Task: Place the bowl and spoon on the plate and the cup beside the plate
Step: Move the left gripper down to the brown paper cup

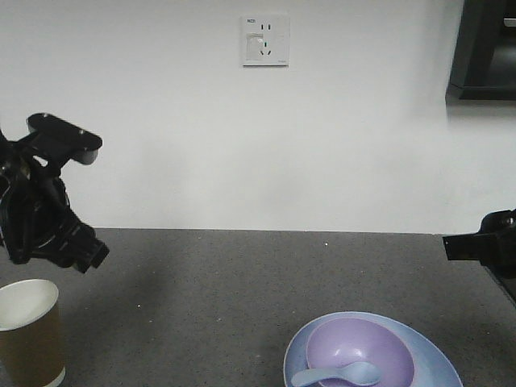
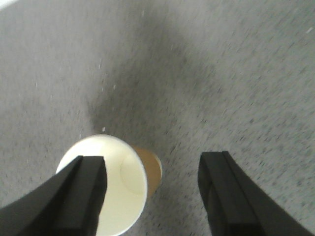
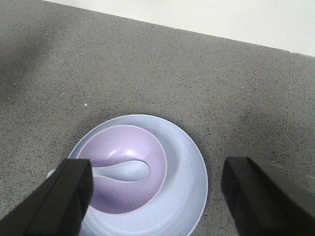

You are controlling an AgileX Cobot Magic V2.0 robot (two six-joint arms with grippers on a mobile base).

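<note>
Cup (image 1: 28, 330) well left of plate (image 1: 436, 358), wall socket (image 1: 265, 39) behind

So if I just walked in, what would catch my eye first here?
Probably the lavender bowl sitting on the light-blue plate at the front right, with the pale-blue spoon lying in it. Next, the brown paper cup standing alone at the far left of the grey counter, with the black left gripper hanging open above it.

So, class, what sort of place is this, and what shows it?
Likely an indoor kitchen-style counter or test bench: a dark speckled countertop, a white wall with a power socket, and a plate and paper cup.
</note>
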